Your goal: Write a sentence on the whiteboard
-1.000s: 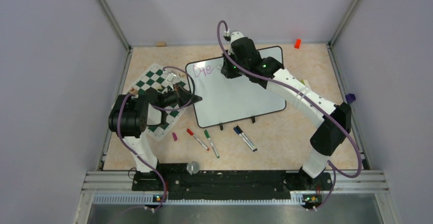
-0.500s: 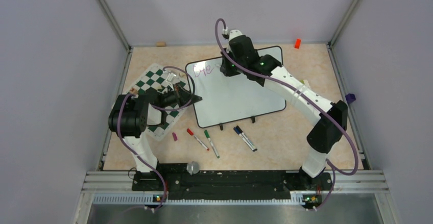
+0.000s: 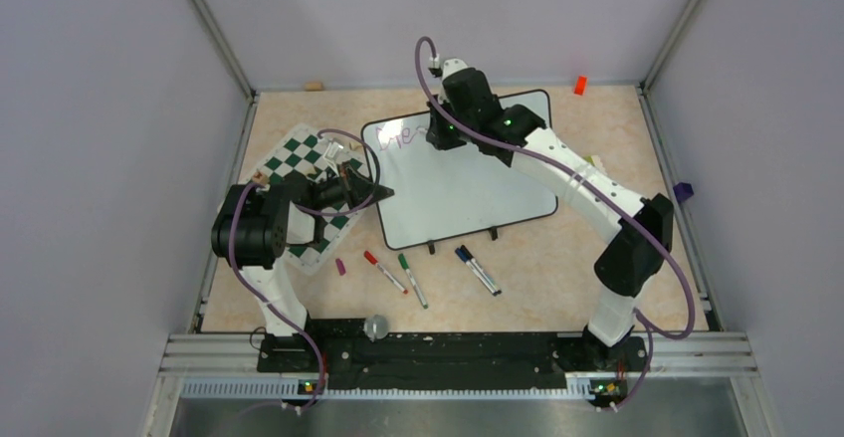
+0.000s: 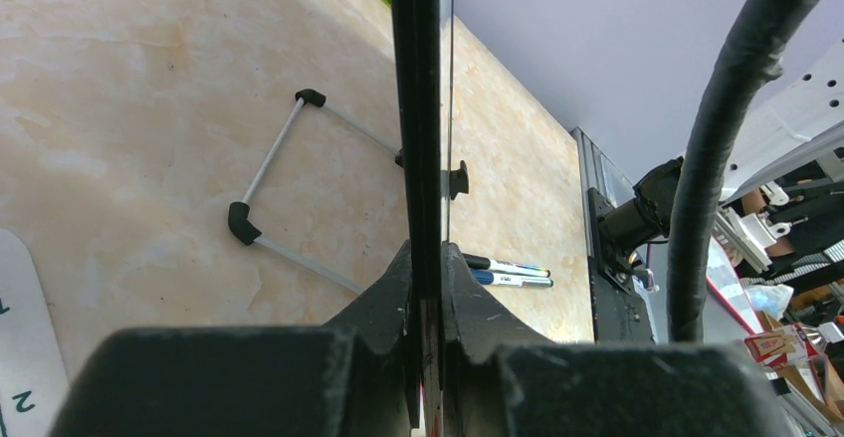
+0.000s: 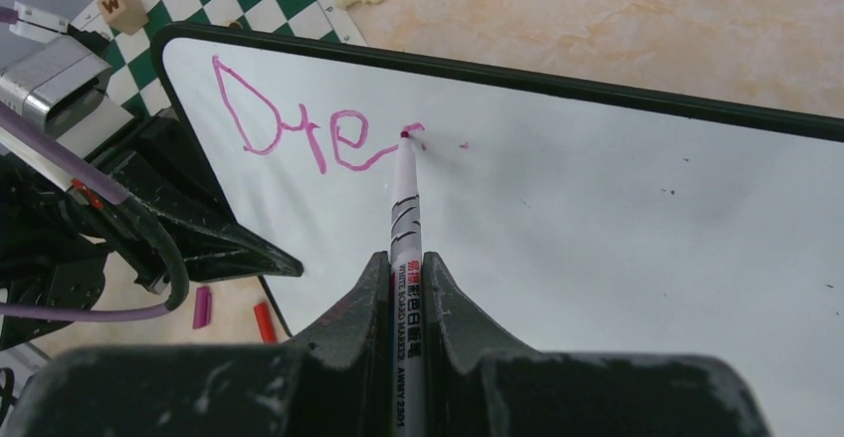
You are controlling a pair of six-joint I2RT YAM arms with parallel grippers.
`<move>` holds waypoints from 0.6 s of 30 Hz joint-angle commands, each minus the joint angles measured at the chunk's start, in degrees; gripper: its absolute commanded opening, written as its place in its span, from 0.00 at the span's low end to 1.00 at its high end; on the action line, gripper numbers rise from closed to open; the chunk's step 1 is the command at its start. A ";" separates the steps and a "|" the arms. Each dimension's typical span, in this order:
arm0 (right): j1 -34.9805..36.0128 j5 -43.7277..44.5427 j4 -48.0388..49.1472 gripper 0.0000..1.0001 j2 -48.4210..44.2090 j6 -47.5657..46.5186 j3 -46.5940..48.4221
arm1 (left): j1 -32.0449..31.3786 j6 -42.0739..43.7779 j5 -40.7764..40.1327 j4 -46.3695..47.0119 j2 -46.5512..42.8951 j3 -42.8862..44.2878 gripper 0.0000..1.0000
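The work is partway through the first word. The right fingers (image 5: 376, 283) pinch a white marker (image 5: 405, 208), and its pink tip rests on the whiteboard (image 5: 617, 228) just right of the last letter. The sentence (image 5: 299, 128) so far reads "Dre" in slanted purple-pink strokes, in the upper left of the right wrist view. A short hook is begun at the tip, and a small stray dot sits a little further right.

From above, the board lies at a slant in the middle of the counter (image 3: 597, 128), with the writing in its upper left corner and the rest of its glossy face blank. Its left edge is just beside the chess mat (image 3: 299, 163). There the left fingers (image 4: 393, 288) are pressed together on the thin black frame, which runs straight up between them in the left wrist view. This looks like a steadying hold.

The next move probably calls for carrying the hook on into the next letter. The tip should stay lightly on the surface and travel right along the same line as the letters already there. The left hold likely has to stay firm, since the board could shift under the pen. Spare markers (image 3: 412, 280) lie on the counter below the board's lower edge.
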 commanded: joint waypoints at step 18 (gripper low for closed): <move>0.22 3.48 -4.76 0.00 1.04 -1.35 3.32 | -0.04 3.38 3.01 5.82 0.30 0.18 0.00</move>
